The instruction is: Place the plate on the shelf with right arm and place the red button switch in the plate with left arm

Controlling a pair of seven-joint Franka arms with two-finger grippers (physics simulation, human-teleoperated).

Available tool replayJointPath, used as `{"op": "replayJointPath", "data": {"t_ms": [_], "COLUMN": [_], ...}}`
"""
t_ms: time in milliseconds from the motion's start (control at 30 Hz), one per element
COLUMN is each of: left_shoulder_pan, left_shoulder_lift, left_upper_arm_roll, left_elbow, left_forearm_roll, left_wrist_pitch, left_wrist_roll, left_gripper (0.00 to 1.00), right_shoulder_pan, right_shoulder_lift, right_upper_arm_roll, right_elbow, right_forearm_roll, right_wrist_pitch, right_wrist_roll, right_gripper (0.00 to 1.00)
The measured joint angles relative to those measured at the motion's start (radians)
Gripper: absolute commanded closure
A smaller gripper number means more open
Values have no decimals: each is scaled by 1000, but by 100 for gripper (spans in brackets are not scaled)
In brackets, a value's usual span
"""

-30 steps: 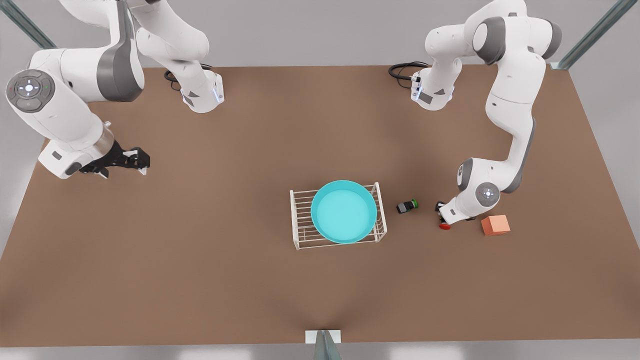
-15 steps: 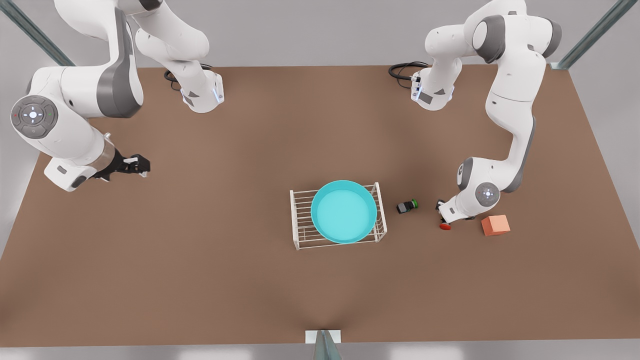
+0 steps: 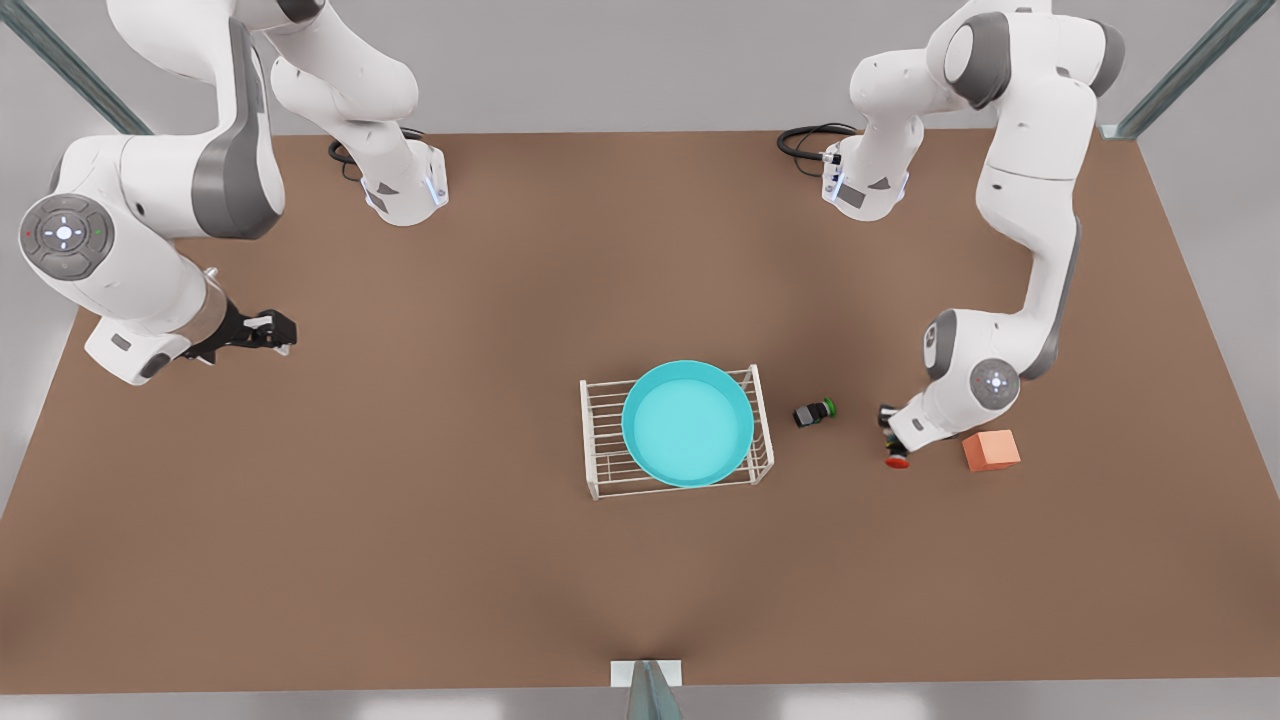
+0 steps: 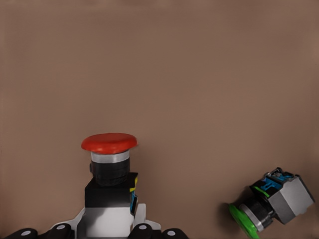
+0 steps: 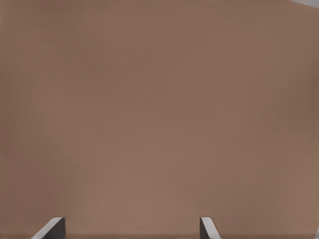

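Note:
The cyan plate point(image 3: 687, 423) lies flat on top of the white wire shelf point(image 3: 598, 452) at the table's middle. At the front view's right, my left gripper point(image 3: 889, 437) is shut on the red button switch point(image 3: 896, 461). In the left wrist view the switch point(image 4: 109, 143) stands with its red cap away from the camera and its dark body between the fingers point(image 4: 142, 230). My right gripper point(image 3: 276, 331) waits open over bare table at the front view's left, its fingertips point(image 5: 54, 226) wide apart with nothing between them.
A green-capped switch point(image 3: 815, 412) lies on its side between the shelf and the left gripper, also seen as point(image 4: 269, 201). An orange cube point(image 3: 991, 450) sits just beyond the left gripper toward the front view's right. Both arm bases stand at the table's far edge.
The left gripper and the red button switch have shifted slightly toward the front view's right and nearer the camera. The right arm has drawn back a little to the front view's left.

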Motion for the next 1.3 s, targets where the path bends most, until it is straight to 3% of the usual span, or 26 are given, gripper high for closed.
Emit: {"op": "replayJointPath", "data": {"t_ms": [133, 333, 467, 567, 600, 633, 833, 1000, 1167, 1300], "left_shoulder_pan": [-43, -273, -450, -491, -494, -495, -493, -343, -332, -328], "left_shoulder_lift": [-78, -181, -96, -12, 2, 14, -30, -146, -169, -155], "left_upper_arm_roll": [-6, -26, -43, -44, -44, -44, -3, 84, 84, 84], "left_elbow": [76, 185, 313, 382, 388, 390, 392, 634, 741, 765], "left_forearm_roll": [-94, -128, -126, -82, -70, -57, -27, 17, 53, 60], "left_wrist_pitch": [-28, -153, -193, -197, -197, -196, -219, -599, -918, -1063], "left_wrist_roll": [-49, -215, -392, -524, -563, -599, -756, -682, -549, -453], "left_gripper": [52, 52, 52, 52, 49, 0, 0, 0, 0, 0], "right_shoulder_pan": [-3, -8, -11, -10, -11, -14, -20, -22, -23, -23], "right_shoulder_lift": [2, 5, 5, 5, 5, 5, 7, 7, 8, 8], "right_upper_arm_roll": [0, 0, -1, -1, -1, -1, -1, -2, -2, -2], "right_elbow": [0, 0, 1, 1, 1, 1, 1, 1, 1, 2], "right_forearm_roll": [-1, 0, -2, -3, -3, -3, -3, -3, -3, -7], "right_wrist_pitch": [5, 8, 10, 12, 12, 12, 14, 14, 14, 14], "right_wrist_roll": [-3, -6, -7, -8, -9, -9, -10, -11, -12, -13], "right_gripper": [0, 0, 0, 0, 0, 0, 0, 0, 0, 0]}}
